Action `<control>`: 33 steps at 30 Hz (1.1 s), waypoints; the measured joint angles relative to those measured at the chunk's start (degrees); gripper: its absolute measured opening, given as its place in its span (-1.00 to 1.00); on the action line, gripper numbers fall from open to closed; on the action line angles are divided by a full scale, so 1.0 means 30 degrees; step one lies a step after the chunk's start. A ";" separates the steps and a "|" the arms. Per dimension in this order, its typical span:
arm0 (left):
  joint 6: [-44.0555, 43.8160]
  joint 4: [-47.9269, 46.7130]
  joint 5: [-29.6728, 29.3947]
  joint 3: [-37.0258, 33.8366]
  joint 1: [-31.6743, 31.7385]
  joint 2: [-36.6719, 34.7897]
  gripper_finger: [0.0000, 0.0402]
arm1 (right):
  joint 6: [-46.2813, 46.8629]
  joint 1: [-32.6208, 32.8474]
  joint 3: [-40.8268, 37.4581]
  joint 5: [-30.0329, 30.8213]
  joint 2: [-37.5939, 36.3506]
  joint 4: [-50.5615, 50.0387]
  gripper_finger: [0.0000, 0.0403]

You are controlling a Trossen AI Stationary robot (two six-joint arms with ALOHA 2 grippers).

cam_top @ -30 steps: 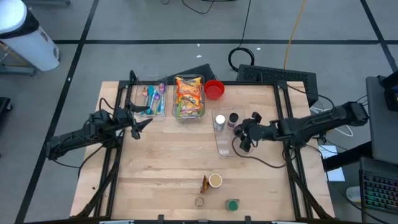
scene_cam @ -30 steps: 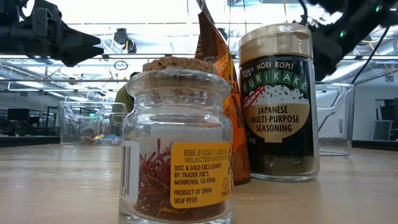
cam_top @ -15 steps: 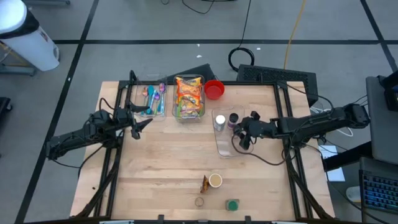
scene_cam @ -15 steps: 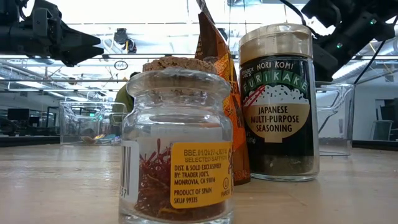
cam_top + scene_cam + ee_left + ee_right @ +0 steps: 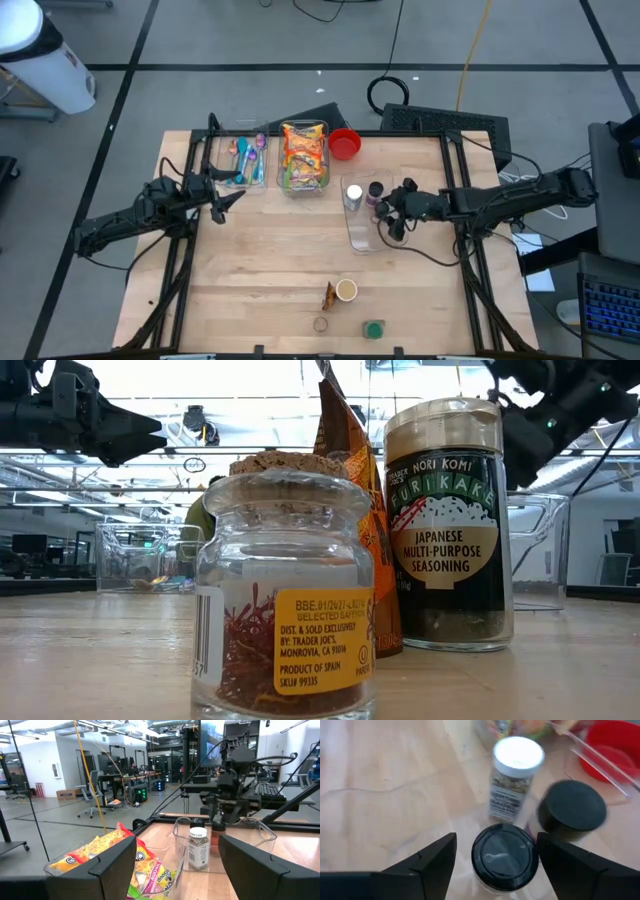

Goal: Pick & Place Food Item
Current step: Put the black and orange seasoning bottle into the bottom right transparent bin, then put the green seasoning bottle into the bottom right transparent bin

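Note:
My right gripper [image 5: 392, 222] [image 5: 496, 840] hangs open over the clear bin [image 5: 360, 238] at the table's right middle. Its fingers stand on either side of a black-lidded jar [image 5: 505, 857] that stands upright in the bin; I cannot tell whether one finger touches the lid. Beside that jar stand a white-lidded spice jar [image 5: 516, 775] and a second dark-lidded jar [image 5: 572, 810]. At the near edge stand a cork-topped saffron jar [image 5: 285, 600], an orange pouch [image 5: 350, 490] and a furikake seasoning jar [image 5: 448, 520]. My left gripper [image 5: 226, 198] [image 5: 177, 842] waits open and raised at the left.
At the far edge stand a clear bin of snack packets [image 5: 305, 155], a bin of coloured utensils [image 5: 247, 158] and a red bowl [image 5: 344, 143]. A green-topped item [image 5: 373, 329] lies near the front edge. Bare wood [image 5: 270, 250] spreads across the table's middle.
My right gripper has tipped slightly while staying over the clear bin. The jars have stayed where they were.

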 joint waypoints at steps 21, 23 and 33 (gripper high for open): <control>0.0000 0.0003 -0.0006 0.0000 0.0000 0.0001 0.41 | -0.1835 0.8573 0.0036 -0.3604 0.0636 1.6637 0.26; 0.0000 0.0003 0.0000 0.0000 0.0000 -0.0005 0.41 | -0.3084 0.9885 0.0158 -0.3679 0.1501 1.8592 0.26; 0.0000 0.0000 0.0000 0.0000 0.0005 0.0001 0.41 | -0.4351 1.3093 0.7018 -0.2363 0.6126 0.9985 0.43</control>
